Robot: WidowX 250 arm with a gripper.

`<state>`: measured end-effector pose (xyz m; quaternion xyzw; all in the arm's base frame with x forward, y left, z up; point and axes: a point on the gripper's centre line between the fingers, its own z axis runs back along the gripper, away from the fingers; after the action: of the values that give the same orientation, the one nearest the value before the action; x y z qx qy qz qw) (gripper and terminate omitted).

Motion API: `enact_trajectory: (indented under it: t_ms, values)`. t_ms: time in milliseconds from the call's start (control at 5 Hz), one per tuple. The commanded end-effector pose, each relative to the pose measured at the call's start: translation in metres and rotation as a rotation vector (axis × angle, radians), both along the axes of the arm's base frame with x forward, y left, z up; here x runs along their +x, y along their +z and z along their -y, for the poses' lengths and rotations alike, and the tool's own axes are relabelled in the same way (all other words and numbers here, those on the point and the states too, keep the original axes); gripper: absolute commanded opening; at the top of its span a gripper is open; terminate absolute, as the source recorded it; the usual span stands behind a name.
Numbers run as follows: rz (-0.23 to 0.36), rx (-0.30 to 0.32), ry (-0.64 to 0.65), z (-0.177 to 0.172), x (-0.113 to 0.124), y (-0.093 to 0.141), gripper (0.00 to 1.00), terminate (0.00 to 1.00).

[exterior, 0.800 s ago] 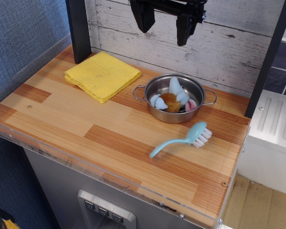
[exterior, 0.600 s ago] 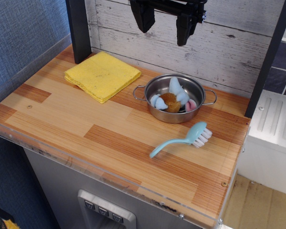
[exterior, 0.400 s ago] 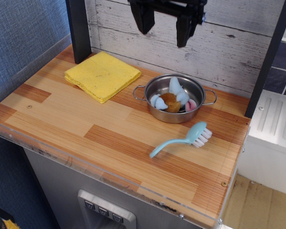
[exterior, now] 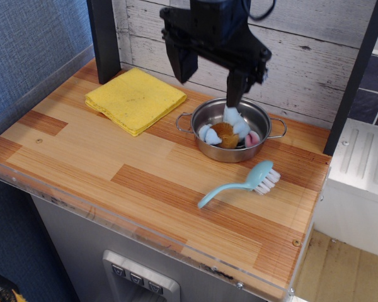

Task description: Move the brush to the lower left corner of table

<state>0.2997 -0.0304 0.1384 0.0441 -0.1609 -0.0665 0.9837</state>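
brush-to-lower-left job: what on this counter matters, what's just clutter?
Job:
brush, lying right of centre
table, lower left corner bare
gripper, open, above the pot

Clutter:
yellow cloth
steel pot holding plush pieces

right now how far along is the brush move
Nothing is done yet: the brush lies untouched near the table's right side, in front of the pot. The gripper hangs open and empty above the pot. Left: grasp the brush and carry it to the lower left corner.
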Motion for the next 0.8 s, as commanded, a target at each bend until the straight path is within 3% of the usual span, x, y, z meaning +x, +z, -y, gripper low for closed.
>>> enact_trajectory:
  t_ms: [0,600]
  values:
    - [-0.054,-0.024,-0.263,0.009,-0.026,-0.022,1.0,0.0]
    - [-0.147,0.037,-0.413,0.033,-0.044,-0.085,1.0,0.0]
